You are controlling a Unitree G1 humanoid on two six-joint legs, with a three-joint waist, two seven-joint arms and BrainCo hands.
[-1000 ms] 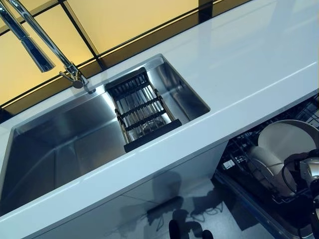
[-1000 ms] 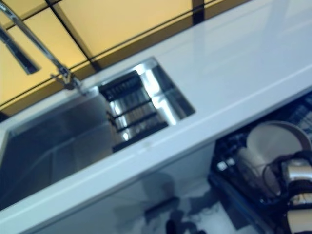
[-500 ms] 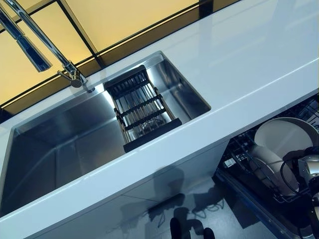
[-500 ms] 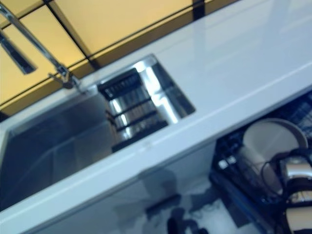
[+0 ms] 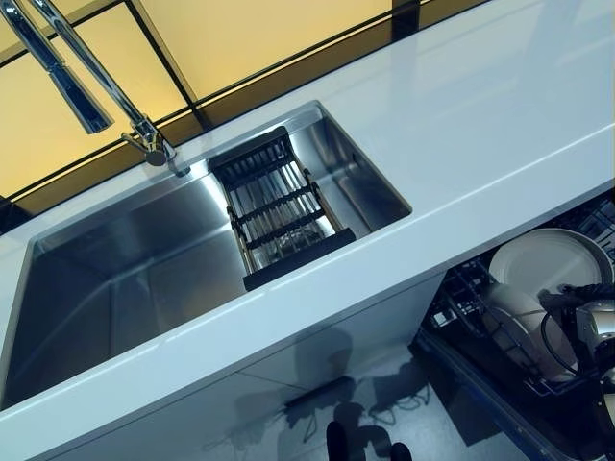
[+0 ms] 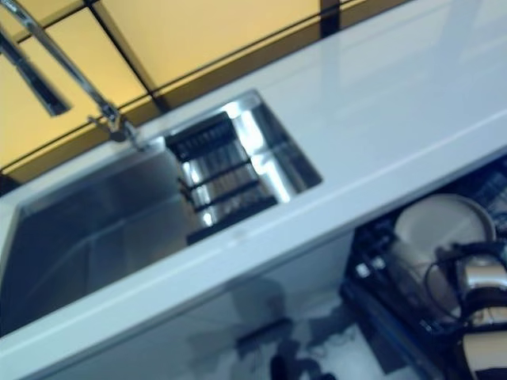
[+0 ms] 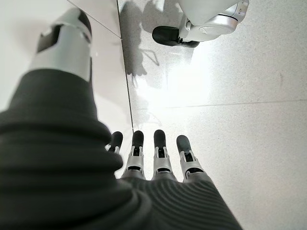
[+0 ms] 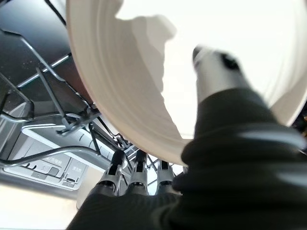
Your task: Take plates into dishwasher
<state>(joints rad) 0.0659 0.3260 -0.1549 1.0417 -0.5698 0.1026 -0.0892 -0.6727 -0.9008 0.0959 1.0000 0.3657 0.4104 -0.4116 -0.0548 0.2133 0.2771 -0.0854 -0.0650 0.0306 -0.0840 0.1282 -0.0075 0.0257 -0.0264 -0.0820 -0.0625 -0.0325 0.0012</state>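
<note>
Evidently at the placing step, with 1 plate (image 5: 548, 261) being set into the dishwasher rack (image 5: 459, 300).

From the left eye: stands on edge at the lower right, below the counter (image 5: 480, 125), rim down among the wires, broad white face turned up and towards the camera. Leans just beside a 2nd plate (image 5: 512, 325) already racked. Right hand (image 5: 590, 331) close against its lower rim at the picture's edge. Sink (image 5: 125, 279) bare of dishes as far as can be seen.

From the right eye: same layout, nothing further to read.

From the left wrist: left hand (image 7: 160, 154) hangs over the floor (image 7: 249, 110), fingers straight and relaxed, holding nothing, well apart from the work.

From the right wrist: lets go of the plate, thumb (image 8: 213, 64) still over the face and fingers (image 8: 137, 173) by the rim, but opening. Rack wires (image 8: 43, 76) just beside and below the rim; cannot tell whether the rim already sits between 2 of them.

As to direction: being round, has no true long axis; stands nearly upright with the face slightly tipped back, edge pointing down into the rack.

Next move, probably: finish loosening thumb and fingers and draw back upward, clear of the rack.
</note>
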